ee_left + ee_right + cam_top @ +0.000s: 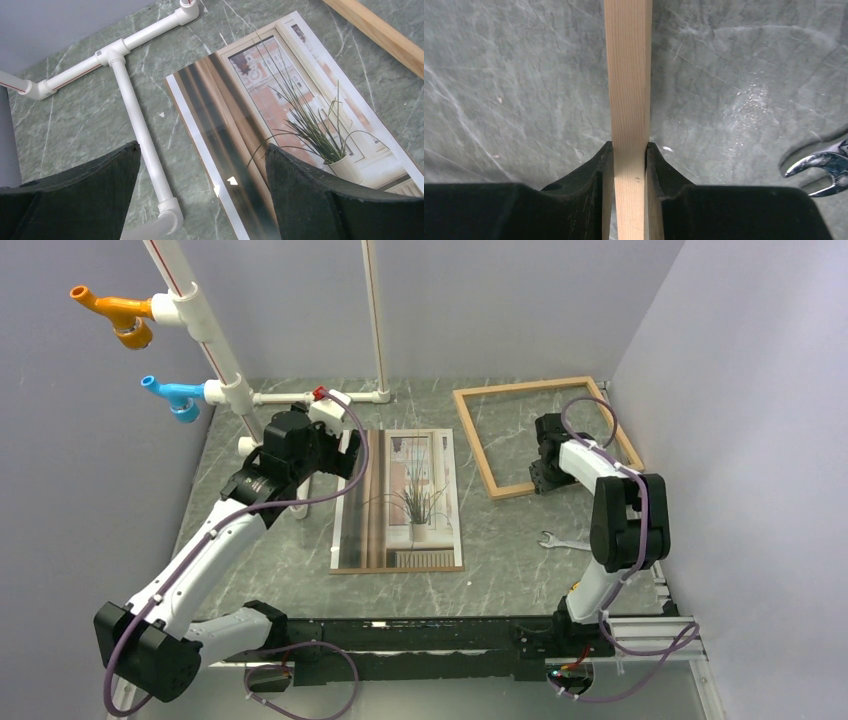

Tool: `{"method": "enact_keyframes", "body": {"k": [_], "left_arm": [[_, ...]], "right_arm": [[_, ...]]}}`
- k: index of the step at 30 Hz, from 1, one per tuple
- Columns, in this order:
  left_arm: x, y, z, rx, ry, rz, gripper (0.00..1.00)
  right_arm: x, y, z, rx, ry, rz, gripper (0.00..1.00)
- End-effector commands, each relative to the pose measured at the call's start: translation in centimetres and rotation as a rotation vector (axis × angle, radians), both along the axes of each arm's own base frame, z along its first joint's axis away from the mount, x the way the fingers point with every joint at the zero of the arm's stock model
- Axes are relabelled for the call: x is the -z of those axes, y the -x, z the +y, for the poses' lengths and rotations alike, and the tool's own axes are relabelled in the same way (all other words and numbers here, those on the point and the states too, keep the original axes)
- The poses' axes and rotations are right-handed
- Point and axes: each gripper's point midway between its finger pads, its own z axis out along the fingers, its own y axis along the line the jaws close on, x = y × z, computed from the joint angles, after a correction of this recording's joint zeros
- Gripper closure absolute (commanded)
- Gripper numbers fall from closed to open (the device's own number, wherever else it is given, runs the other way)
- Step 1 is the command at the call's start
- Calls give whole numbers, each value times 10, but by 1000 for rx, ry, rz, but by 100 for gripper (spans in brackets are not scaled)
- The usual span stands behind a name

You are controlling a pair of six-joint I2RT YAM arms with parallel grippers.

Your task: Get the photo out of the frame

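Photo (pixel 400 502) lies face up on the green marbled worktop (pixel 500 550) at the centre of the overhead view, apart from the frame (pixel 475 445) at upper right, where bare worktop shows through. The right claw (pixel 629 150) pinches the frame's lower rail. The left claw (pixel 202 147) hangs spread wide above the photo's left edge, holding nothing.

The large rectangular plant photo (pixel 280 115) is glossy, streaked with glare. The thin light-wood rectangular frame (pixel 628 75) shows matt, bare grain. The grey-green marbled table (pixel 514 75) looks smooth; the silver open-ended wrench (pixel 824 162) is polished metal.
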Motion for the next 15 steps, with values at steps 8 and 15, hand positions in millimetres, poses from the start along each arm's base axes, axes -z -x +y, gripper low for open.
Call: {"method": "enact_keyframes", "body": {"k": [8, 15], "left_arm": [[-11, -12, 6, -15, 20, -42, 4], [-5, -18, 7, -15, 40, -11, 4]], "right_arm": [[-5, -59, 8, 117, 20, -118, 96], [-12, -62, 17, -41, 64, -168, 36]]}}
